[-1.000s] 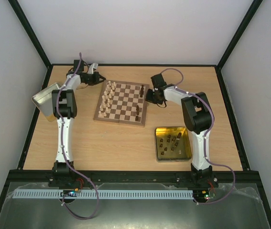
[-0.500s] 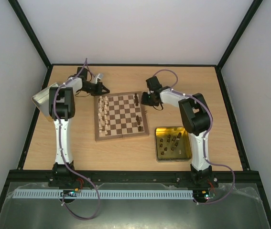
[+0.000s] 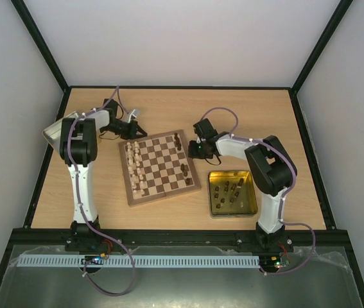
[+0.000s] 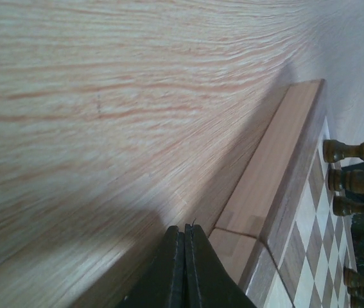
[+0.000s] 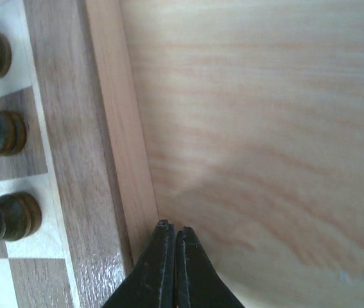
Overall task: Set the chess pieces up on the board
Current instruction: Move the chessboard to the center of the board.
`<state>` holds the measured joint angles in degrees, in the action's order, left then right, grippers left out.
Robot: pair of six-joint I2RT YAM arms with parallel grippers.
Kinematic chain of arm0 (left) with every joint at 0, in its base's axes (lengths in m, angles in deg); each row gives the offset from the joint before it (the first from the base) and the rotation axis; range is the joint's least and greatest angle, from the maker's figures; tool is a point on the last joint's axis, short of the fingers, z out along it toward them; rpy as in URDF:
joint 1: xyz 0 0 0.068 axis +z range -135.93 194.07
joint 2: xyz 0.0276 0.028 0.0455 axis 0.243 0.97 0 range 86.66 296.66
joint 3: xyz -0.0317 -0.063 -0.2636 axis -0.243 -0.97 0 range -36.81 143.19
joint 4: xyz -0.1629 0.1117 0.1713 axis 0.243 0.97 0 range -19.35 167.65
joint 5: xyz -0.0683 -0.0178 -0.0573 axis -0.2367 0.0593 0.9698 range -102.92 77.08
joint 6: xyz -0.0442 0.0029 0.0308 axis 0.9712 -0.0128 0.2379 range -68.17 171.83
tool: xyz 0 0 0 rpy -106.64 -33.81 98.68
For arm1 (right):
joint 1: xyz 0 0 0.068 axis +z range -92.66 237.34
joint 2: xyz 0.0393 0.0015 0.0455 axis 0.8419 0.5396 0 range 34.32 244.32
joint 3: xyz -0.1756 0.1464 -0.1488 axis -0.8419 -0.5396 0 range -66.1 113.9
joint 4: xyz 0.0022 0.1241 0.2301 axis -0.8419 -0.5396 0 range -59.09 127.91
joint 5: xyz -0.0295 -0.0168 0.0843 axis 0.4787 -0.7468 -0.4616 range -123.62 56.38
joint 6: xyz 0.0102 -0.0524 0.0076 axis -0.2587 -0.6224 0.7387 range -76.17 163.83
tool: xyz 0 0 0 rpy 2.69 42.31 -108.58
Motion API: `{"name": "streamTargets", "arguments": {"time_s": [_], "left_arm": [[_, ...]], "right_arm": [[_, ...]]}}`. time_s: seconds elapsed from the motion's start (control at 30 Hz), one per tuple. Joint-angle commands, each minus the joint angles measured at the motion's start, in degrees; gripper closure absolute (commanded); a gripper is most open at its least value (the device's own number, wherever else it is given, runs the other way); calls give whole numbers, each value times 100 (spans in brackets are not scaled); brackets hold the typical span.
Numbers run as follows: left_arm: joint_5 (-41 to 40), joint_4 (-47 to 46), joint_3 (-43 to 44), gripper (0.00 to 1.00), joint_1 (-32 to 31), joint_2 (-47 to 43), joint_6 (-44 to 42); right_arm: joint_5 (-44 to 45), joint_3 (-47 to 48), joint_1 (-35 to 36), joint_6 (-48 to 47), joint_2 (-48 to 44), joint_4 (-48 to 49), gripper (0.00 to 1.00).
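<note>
The board point(image 3: 163, 195) lies skewed near the table's middle. Cream chess pieces point(image 3: 135, 168) stand in two rows along its left side. A few dark chess pieces point(image 3: 185, 172) stand on its right side. My left gripper point(image 3: 135, 131) is shut and empty, low at the board's far edge, near its middle. In the left wrist view its tips point(image 4: 185, 226) are at the light border point(image 4: 278, 167), with dark pieces point(image 4: 352, 151) beyond. My right gripper point(image 3: 194, 151) is shut and empty at the board's right edge. In the right wrist view its tips point(image 5: 172, 224) are at the border point(image 5: 121, 128), beside dark pieces point(image 5: 2, 131).
A yellow-gold tin point(image 3: 250, 204) holding several dark pieces point(image 3: 230, 189) sits right of the board, near the right arm. A silver tin point(image 3: 54, 131) sits at the far left by the left arm. Black frame rails edge the table.
The board has slid toward the near edge and turned, its far side swinging left. Both shut grippers have moved nearer with it, the left one now near the middle of its far edge, the right one still at its right edge.
</note>
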<state>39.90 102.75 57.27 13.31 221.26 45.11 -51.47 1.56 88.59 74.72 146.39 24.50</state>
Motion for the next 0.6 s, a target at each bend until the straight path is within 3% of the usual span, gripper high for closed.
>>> {"name": "streamTargets", "arguments": {"time_s": [0.0, 0.33, 0.57], "left_arm": [[-708, 178, -297, 98, 159, -88, -121], [-1279, -18, -788, 98, 860, -909, -171], [-1362, 301, -1545, 98, 956, -1505, -680]], "right_arm": [[120, -748, 155, 66, -85, -749, 98], [55, -1420, 289, 5, -542, -671, 98], [36, -1702, 471, 35, -747, -575, 98]]}}
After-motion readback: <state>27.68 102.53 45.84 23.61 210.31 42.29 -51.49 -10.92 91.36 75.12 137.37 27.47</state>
